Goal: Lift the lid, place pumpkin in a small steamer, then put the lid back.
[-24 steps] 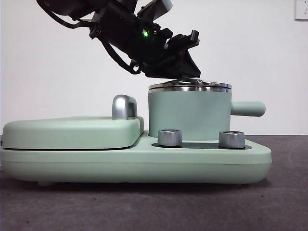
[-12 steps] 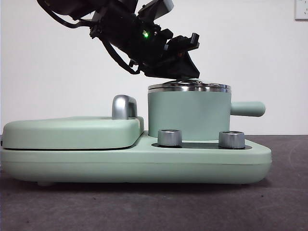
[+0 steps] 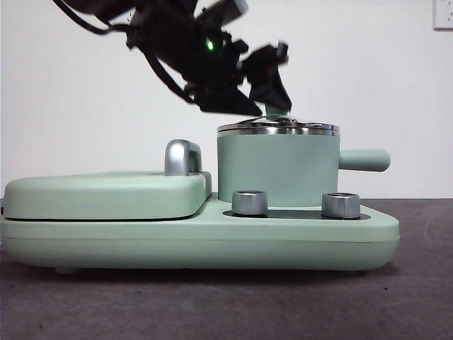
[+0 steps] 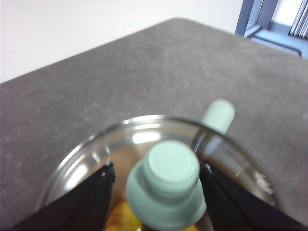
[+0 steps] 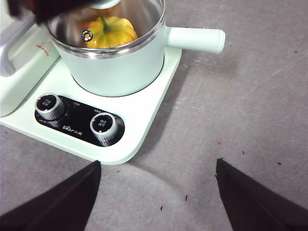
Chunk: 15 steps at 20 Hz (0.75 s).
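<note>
Lid [image 3: 278,128] is sitting on the small steamer [image 3: 277,170] in the front view, steel rim flush on steel rim all the way round as far as I can see, so the job looks basically finished. My left tool [image 3: 272,106] hangs just above it, coming in from the upper left, big, black and a bit blurred. The steamer is a smooth mint cylinder with a straight handle poking right, parked on the right end of the wide base [image 3: 198,237] behind two ribbed silver knobs [image 3: 250,202]. On the left is the flat cover [image 3: 106,193] with its shiny arched handle.

Left wrist view: I'm looking at a slant at the lid's mint knob [image 4: 166,190], a chunky matte mushroom shape. My two jaws stand either side of it with visible gaps, so the left tool [image 4: 156,179] is spread and not gripping anything. That makes sense if the lid is meant to rest there. Through the glass there's a smear of orange near the bottom edge.

Right wrist view: that orange is the pumpkin [image 5: 110,32], glossy, ribbed, green stem, sitting inside the pot under the glass. My right tool [image 5: 156,185] waits over the bare grey surface [image 5: 240,96] on the near side of the base, jaws wide apart and empty.
</note>
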{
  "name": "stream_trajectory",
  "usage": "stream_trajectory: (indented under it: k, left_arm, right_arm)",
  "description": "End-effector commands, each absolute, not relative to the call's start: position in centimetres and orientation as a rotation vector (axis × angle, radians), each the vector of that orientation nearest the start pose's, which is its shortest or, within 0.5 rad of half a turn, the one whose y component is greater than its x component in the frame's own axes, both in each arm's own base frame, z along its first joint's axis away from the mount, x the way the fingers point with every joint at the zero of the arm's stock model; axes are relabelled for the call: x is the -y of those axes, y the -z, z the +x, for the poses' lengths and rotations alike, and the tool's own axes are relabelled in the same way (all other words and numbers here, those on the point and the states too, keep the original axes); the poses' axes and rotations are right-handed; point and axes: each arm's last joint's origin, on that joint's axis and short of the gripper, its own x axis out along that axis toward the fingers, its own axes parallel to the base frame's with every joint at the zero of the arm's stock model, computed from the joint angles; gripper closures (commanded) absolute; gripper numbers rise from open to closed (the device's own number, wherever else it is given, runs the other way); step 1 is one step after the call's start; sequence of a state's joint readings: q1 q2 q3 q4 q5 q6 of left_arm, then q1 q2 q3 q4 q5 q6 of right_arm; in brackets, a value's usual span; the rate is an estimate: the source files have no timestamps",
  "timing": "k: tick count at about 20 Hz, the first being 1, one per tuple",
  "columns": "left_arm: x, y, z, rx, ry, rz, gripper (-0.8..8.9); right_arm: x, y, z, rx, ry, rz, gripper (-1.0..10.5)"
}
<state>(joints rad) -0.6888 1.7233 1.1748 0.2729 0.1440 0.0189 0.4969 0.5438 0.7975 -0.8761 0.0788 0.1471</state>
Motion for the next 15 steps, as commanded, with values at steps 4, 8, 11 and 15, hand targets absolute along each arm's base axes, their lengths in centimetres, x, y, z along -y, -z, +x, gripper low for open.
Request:
stream_trajectory:
  k: [4,8,11,15]
  left_arm:
    - [22.3,-31.6,27.6,-0.315,0.784,-0.072,5.24]
    - [19.3,-32.7,25.7,-0.478,0.72,-0.076,5.24]
    - [17.7,-32.6,24.6,-0.556,0.695,-0.026,5.25]
    - [16.0,-30.7,23.1,-0.658,0.664,0.008,5.25]
  right_arm:
    - [-4.4,-30.5,8.5,-0.621,-0.362,-0.028,5.8]
    - [-4.5,-30.6,8.6,-0.611,-0.375,-0.049,5.8]
    - [-4.7,-30.5,9.0,-0.609,-0.391,-0.08,5.8]
    - [-5.4,-30.6,10.1,-0.6,-0.439,-0.091,5.8]
